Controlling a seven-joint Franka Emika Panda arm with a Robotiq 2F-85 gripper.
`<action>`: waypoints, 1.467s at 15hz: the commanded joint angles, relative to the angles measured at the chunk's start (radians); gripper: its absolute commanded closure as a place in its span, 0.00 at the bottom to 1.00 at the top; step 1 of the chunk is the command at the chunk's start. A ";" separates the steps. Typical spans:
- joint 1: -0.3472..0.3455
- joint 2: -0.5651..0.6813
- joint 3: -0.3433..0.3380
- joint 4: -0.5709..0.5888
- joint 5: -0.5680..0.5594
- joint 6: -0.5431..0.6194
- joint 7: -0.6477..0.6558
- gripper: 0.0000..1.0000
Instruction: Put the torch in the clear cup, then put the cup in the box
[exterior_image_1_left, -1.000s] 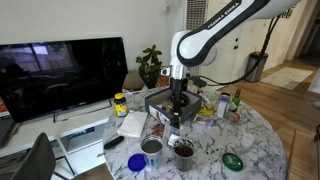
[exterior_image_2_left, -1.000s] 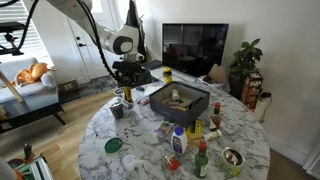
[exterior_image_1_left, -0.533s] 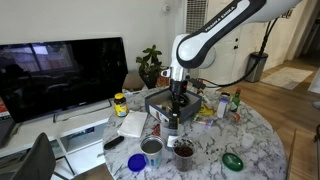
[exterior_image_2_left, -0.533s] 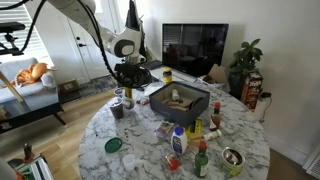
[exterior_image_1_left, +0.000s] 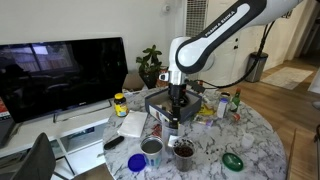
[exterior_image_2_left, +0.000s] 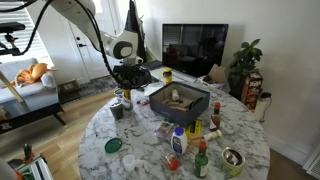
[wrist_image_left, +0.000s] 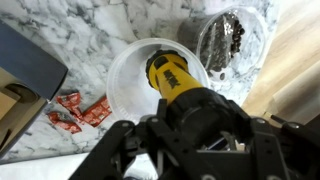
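Op: Moved much vs 1 s ago?

Spot: Barely. Upper arm links shifted slightly in an exterior view. Black Robotiq gripper (exterior_image_1_left: 175, 108) kept over the same spot, near the dark grey low-walled open box (exterior_image_2_left: 172, 108). No other shift spotted on the round white marble table (exterior_image_2_left: 130, 145).

Op: Torch vs cup?

Spot: Per wrist view, small stubby black torch w/ yellow head (wrist_image_left: 172, 78) hanging nose-down. Long axis approx vertical, running straight out from the gripper. Directly below: short clear colourless plastic cup (wrist_image_left: 125, 75), upright, mouth open. Yellow head framed inside the rim circle, a bit off-centre. Can't tell whether already below rim level or just above.

Op: Grip?

Spot: Clenched on the torch's black body, gap fairly wide and filled by it. Not touching the cup, as far as visible.

Op: Neighbours?

Spot: Another clear cup w/ dark bits inside (wrist_image_left: 232, 40) just beside the clear cup. Red packets (wrist_image_left: 78, 110) on the marble at the opposite side.

Op: Next?

Spot: Prob. a straight drop: lower a little, then let go. Only the vertical seems to matter, since already lined up sideways. Risk, at a guess: clipping the rim and tipping a light cup into the one w/ dark bits. Cup-to-box step not yet started.
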 joint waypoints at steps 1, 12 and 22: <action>0.058 0.007 -0.052 0.002 -0.165 -0.003 0.101 0.66; 0.112 -0.020 -0.182 0.003 -0.563 -0.198 0.439 0.66; 0.057 -0.089 -0.169 -0.003 -0.472 -0.186 0.420 0.00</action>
